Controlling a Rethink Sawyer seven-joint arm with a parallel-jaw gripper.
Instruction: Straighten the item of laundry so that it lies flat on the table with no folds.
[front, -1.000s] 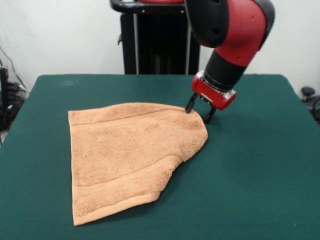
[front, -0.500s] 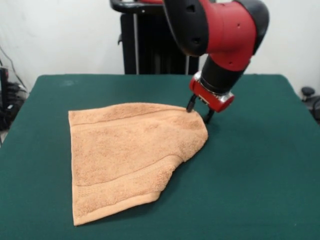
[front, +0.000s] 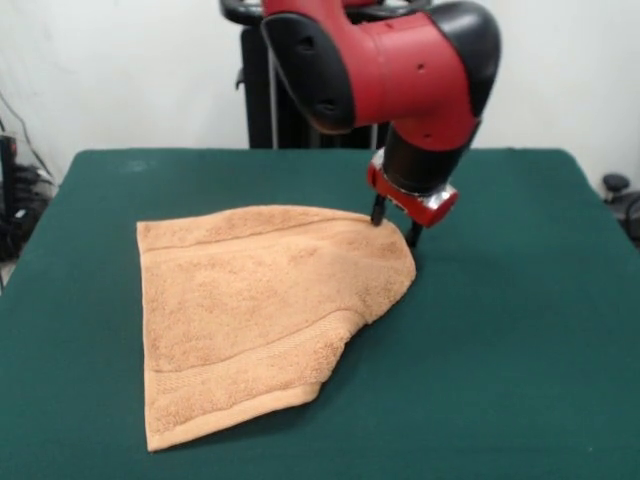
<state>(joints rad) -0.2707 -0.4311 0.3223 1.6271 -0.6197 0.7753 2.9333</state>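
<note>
Straddling towel (front: 255, 310) corner, jaws spread

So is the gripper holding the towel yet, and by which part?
Nothing held yet. The gripper is open, fingers straddling the folded far right corner of the towel, tips down at the table, not closed on it.

Arm low over the towel's far corner

The orange towel (front: 262, 310) lay folded on the green table (front: 520, 340), its right side doubled over into a rounded fold with a ribbed band running across the lower part. The red and black arm (front: 400, 70) reached down from above, and the gripper (front: 396, 228) stood with its two dark fingers (front: 378, 212) spread apart, straddling the towel's upper right corner just at the cloth's edge.
</note>
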